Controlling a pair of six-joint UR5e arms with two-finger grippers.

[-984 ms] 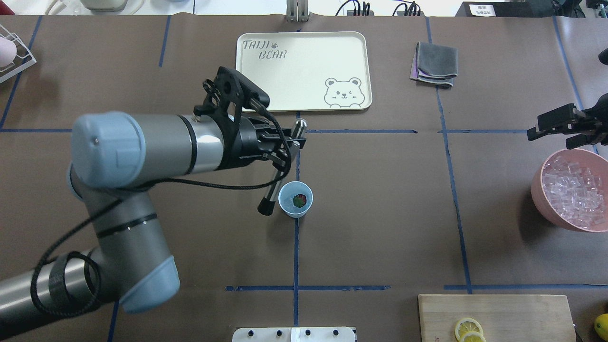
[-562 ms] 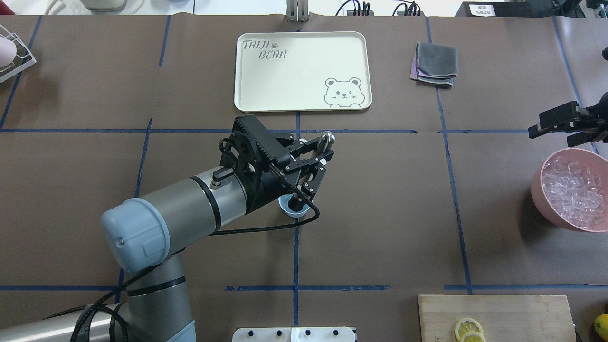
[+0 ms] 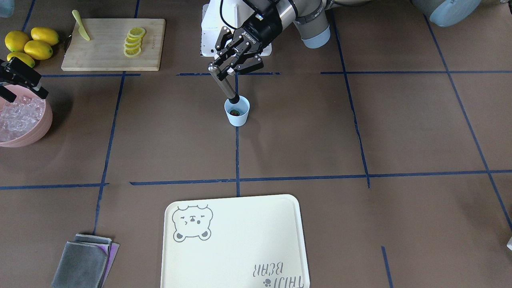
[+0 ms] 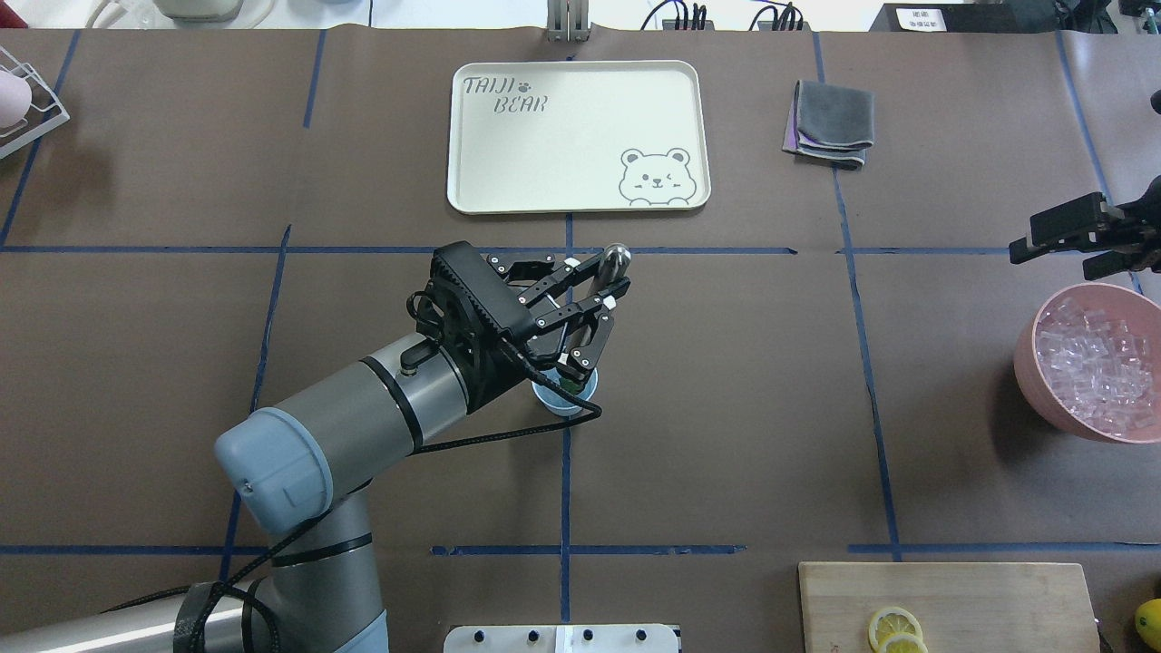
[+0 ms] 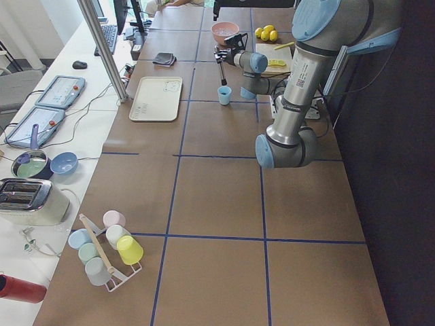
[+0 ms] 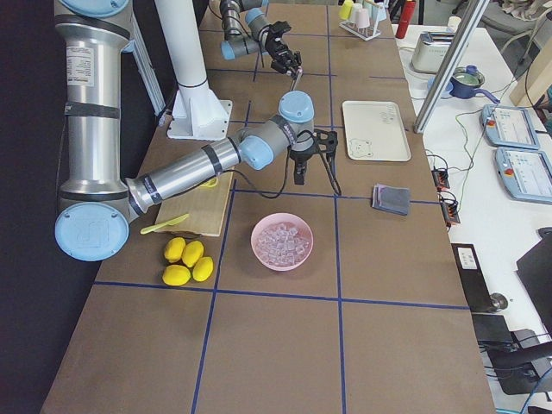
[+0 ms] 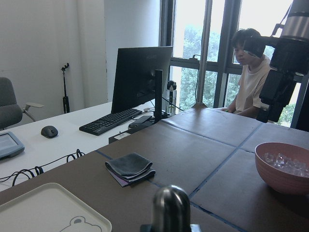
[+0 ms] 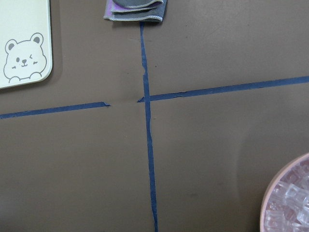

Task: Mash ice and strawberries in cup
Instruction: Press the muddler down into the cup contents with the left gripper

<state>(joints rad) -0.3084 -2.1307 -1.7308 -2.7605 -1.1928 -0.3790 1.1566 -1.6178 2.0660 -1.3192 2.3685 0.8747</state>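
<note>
- My left gripper (image 3: 223, 69) is clamped on the muddler (image 3: 224, 85) near its metal knob end. The rod is tilted, black tip down.
- The tip sits at the mouth of the cup (image 3: 239, 117), on the rim side nearest my base. Can't tell if it touches anything inside.
- The cup stands upright mid-table on a blue tape line, between my base and the tray (image 3: 240, 240).
- The strawberry (image 3: 235, 112) lies in the bottom of the cup.
- The ice (image 3: 18, 116) is piled in the pink bowl (image 3: 40, 132), out on my right and well apart from the cup.
- My right gripper (image 4: 1057, 257) hovers near the bowl, raised off the table. Its fingers are spread with nothing between them.
- The board (image 3: 104, 56) with lemon slices (image 3: 134, 40) is near my base, with the lemons (image 3: 30, 42) beside it.
</note>
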